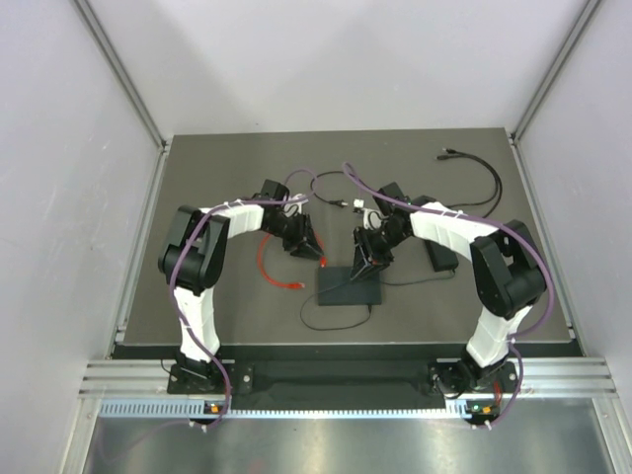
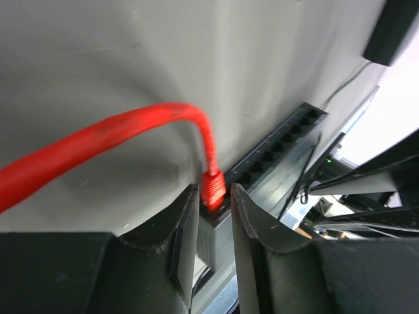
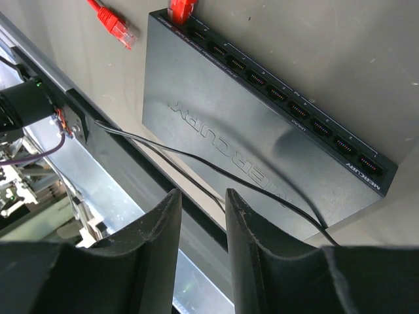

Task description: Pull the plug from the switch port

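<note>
1. The flat dark grey switch box [image 3: 262, 150] is lying on the table [image 1: 197, 178], sockets along its far edge.
2. The small red plug [image 2: 213, 186] is sitting in the end socket, pointing straight out.
3. It's being straddled by the left jaws; a real pinch can't be told.
4. Right jaws are being held part-open, empty.

The plug [image 2: 213, 186] and its cable [image 2: 98, 147] are bright red; the switch [image 3: 262, 150] is dark grey.
</note>
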Controlling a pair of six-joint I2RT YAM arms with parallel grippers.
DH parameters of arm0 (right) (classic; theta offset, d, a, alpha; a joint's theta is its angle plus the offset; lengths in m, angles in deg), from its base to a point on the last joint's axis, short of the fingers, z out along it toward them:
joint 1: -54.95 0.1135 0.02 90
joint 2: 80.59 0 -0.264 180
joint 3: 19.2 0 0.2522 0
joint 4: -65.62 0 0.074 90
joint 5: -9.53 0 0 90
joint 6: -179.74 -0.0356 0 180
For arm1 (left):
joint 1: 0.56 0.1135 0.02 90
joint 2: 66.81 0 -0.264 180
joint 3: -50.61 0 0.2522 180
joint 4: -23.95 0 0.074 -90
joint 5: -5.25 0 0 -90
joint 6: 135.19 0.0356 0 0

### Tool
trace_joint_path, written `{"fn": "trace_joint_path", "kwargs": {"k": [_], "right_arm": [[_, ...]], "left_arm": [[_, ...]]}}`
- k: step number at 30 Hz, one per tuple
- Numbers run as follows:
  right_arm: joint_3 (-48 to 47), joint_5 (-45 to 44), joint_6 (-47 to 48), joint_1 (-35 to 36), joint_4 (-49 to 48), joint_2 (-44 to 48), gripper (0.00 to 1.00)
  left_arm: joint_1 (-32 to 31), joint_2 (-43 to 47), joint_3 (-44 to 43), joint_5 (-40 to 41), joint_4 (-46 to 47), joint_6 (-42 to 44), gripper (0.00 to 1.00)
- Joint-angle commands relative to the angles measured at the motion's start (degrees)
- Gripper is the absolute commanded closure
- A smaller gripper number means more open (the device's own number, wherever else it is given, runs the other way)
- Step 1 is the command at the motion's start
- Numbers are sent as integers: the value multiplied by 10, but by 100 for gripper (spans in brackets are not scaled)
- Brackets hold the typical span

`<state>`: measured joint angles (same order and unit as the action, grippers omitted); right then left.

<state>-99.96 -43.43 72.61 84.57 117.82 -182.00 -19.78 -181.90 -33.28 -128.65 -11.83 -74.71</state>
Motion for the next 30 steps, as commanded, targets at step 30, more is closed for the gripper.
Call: {"fn": "trace_joint_path", "kwargs": {"k": [30], "right_arm": [[21,13,7,15,-42,-18,69]], "left_arm": [[-20,5,30,-19,8,40,67]]}}
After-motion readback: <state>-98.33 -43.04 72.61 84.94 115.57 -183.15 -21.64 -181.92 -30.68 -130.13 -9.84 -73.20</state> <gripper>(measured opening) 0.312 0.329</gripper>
